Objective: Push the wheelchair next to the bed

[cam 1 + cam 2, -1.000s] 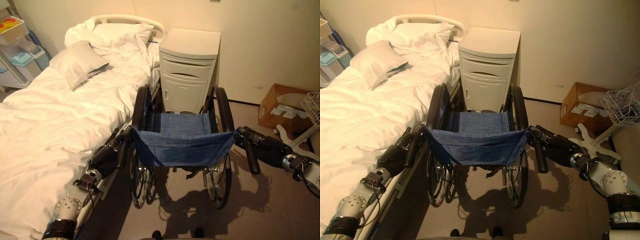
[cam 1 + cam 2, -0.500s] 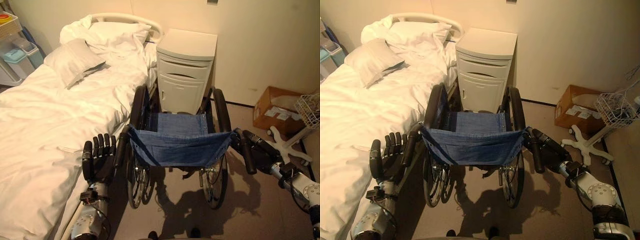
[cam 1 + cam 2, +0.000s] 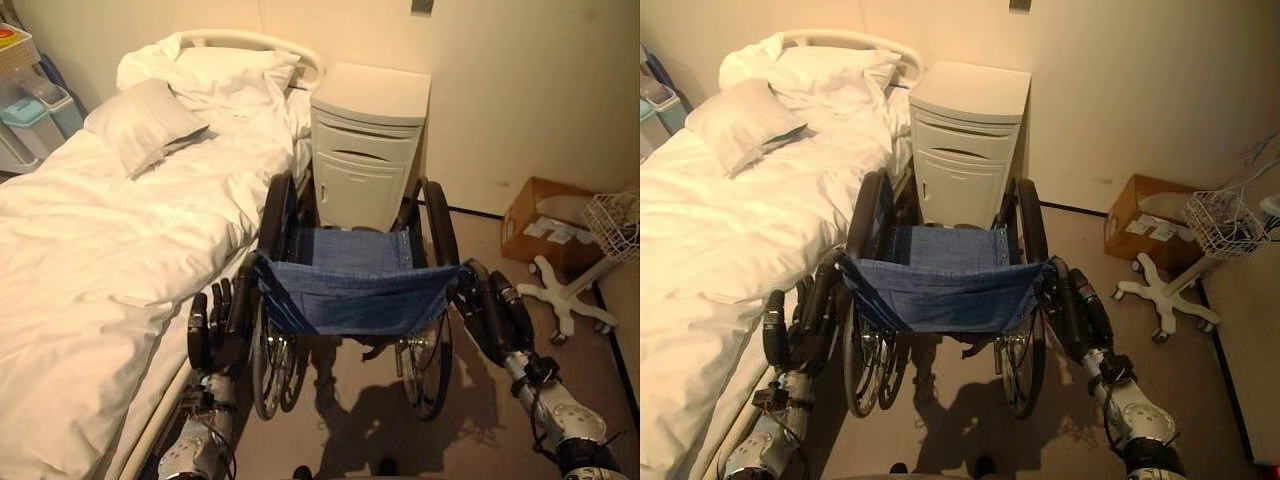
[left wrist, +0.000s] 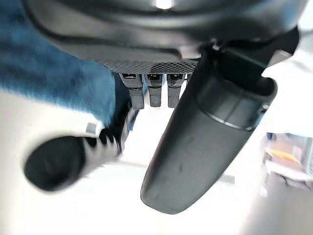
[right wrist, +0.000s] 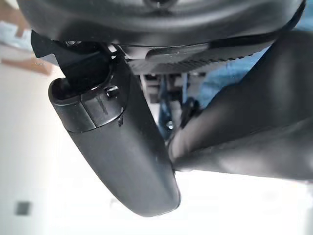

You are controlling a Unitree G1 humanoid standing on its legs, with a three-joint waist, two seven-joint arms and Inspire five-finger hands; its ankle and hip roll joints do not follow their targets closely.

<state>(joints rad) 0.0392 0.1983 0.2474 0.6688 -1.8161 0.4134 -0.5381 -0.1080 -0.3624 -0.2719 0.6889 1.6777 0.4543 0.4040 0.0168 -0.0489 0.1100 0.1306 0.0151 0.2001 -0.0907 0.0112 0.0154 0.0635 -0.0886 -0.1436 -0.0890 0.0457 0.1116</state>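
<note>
Beige walls and a grey-brown floor [image 3: 350, 440] bound the scene. A bed [image 3: 90, 250] with white sheets and pillows [image 3: 150, 120] occupies the left side, running from the near left to the far wall. A white bedside cabinet [image 3: 368, 145] stands against the far wall, just beside the head of the bed.

The wheelchair [image 3: 350, 290], with a blue fabric back, is located at centre, facing the cabinet. Its left wheel is just beside the bed's side edge, and its front is close to the cabinet. Open floor is available to the right of the wheelchair and behind it. A cardboard box [image 3: 545, 225] is placed against the far wall at right, well apart from the wheelchair, and a white star-shaped wheeled base [image 3: 565, 295] with a wire basket [image 3: 615, 220] above it stands near the right edge.

The left hand [image 3: 212, 330] is raised between the bed edge and the left push handle [image 3: 240, 305], fingers extended upward and straight, just beside the handle; no grasp is seen. The right hand [image 3: 500, 315] is positioned at the right push handle [image 3: 1062, 295], extended forward alongside it. Whether its fingers are curled round the handle cannot be told.
</note>
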